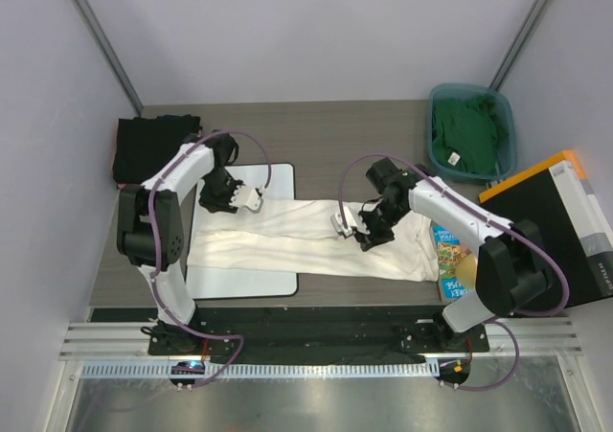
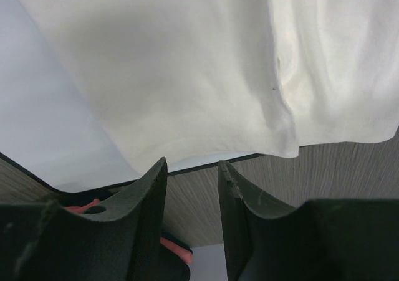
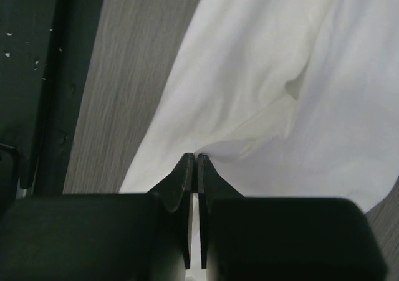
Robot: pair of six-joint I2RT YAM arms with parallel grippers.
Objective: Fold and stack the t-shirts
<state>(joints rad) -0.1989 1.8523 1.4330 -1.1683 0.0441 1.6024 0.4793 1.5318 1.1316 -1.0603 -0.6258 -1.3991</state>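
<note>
Right end effector point(image 3: 192, 161): dark fingers pressed together, pinching a small fold at the edge of the white shirt point(image 3: 268, 75). Cloth puckers into soft creases fanning out from the tips.

Left end effector point(image 2: 192, 166): spread, nothing between its fingers point(image 2: 149, 194), which are dark, matte and wedge-shaped with scuffed edges. It hangs just off the shirt's hem, not touching it.

White shirt is thin, soft and slightly glossy. It lies in a long rumpled band across the middle of the table point(image 2: 336, 169), running from one arm to the other. Its left part lies on the board point(image 2: 43, 125), a flat, rigid, smooth white rectangle with a thin black rim and rounded corners. Its right part lies on the bare table, which has a grey wood-grain, matte surface. Shallow lengthwise folds run along the band; the hem near the left end effector curls over the board's rim.

Black shirts point(image 1: 153, 147): a soft, lumpy heap at the far left corner of the table, well apart from the white shirt.

Green shirt point(image 1: 467, 130): crumpled inside a teal plastic bin point(image 1: 436, 125) with rounded corners, at the far right.

Black box point(image 1: 551, 216) with an orange edge sits right of the right arm, hard-edged and rectangular.
</note>
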